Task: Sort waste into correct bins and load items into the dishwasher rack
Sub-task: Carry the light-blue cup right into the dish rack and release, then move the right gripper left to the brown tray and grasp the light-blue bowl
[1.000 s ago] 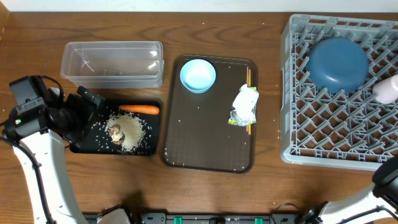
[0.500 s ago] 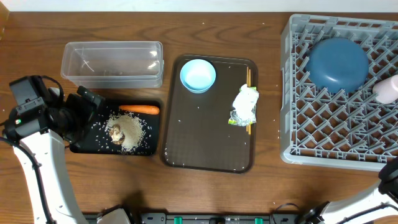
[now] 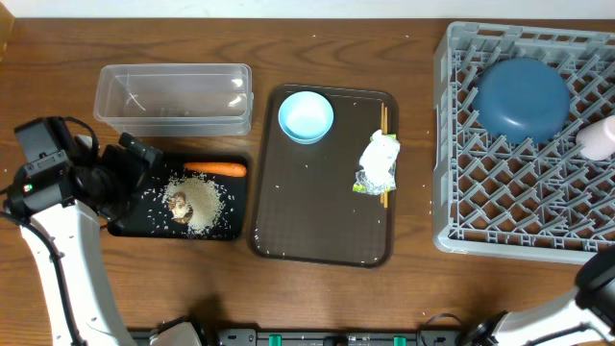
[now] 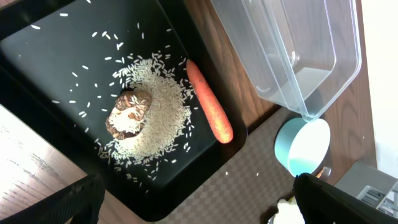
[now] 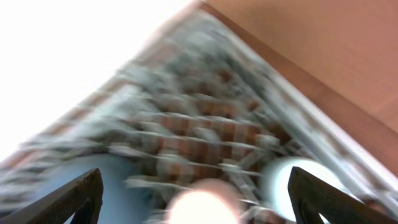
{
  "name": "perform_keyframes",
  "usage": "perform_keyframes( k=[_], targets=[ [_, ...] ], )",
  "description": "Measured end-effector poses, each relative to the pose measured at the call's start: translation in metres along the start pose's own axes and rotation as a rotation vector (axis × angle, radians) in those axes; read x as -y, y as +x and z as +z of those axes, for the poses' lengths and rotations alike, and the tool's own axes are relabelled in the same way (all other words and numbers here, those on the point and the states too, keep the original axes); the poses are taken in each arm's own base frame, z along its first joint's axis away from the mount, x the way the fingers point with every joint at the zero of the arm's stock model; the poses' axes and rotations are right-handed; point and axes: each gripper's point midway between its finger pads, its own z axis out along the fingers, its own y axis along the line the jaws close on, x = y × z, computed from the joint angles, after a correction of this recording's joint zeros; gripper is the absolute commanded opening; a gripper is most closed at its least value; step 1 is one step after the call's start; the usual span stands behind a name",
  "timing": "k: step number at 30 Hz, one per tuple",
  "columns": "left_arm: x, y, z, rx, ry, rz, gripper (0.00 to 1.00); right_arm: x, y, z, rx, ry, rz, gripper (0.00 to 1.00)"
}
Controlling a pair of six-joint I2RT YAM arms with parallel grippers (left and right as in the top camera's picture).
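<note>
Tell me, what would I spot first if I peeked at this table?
The huge grey rack on the right jumps out first, with a big dark blue bowl sitting toward its back. Then your eye goes to the bright orange carrot beside a heap of white rice on the black tray at the left.

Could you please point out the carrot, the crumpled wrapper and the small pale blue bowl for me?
carrot (image 4: 210, 112), left wrist view, middle of its orange body.
crumpled wrapper (image 3: 379, 161), overhead view, its white centre.
small pale blue bowl (image 3: 306, 115), overhead view, inside bottom.
</note>
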Motion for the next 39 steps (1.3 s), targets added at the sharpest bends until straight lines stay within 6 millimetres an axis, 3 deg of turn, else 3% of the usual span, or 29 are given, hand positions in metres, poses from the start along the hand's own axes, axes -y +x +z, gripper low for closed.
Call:
perform_keyframes(
  k=[4,8,10,12,17,19,24,29,32,39],
  targets=[
    [0.000,0.000,0.000,0.000,0.000,0.000,0.98,-0.090,-0.017,-0.054,0.074,-0.226,-0.077,0.88],
    [0.000,0.000,0.000,0.000,0.000,0.000,0.98,-0.185,-0.001,-0.102,0.067,-0.468,-0.176,0.86],
    [0.000,0.000,0.000,0.000,0.000,0.000,0.98,-0.224,0.020,-0.114,0.020,-0.558,-0.216,0.86],
    [0.000,0.000,0.000,0.000,0.000,0.000,0.98,-0.264,0.056,-0.122,-0.066,-0.632,-0.263,0.87],
    [0.000,0.000,0.000,0.000,0.000,0.000,0.98,-0.330,0.140,-0.138,-0.242,-0.683,-0.383,0.87],
    [0.000,0.000,0.000,0.000,0.001,0.000,0.98,-0.352,0.179,-0.148,-0.301,-0.672,-0.456,0.87],
    [0.000,0.000,0.000,0.000,0.001,0.000,0.98,-0.381,0.257,-0.154,-0.397,-0.604,-0.610,0.87],
    [0.000,0.000,0.000,0.000,0.001,0.000,0.98,-0.397,0.339,-0.130,-0.485,-0.480,-0.707,0.92],
    [0.000,0.000,0.000,-0.001,0.000,0.000,0.98,-0.406,0.379,-0.112,-0.523,-0.458,-0.736,0.92],
    [0.000,0.000,0.000,0.001,0.000,0.000,0.98,-0.431,0.424,-0.100,-0.539,-0.520,-0.746,0.92]
  ],
)
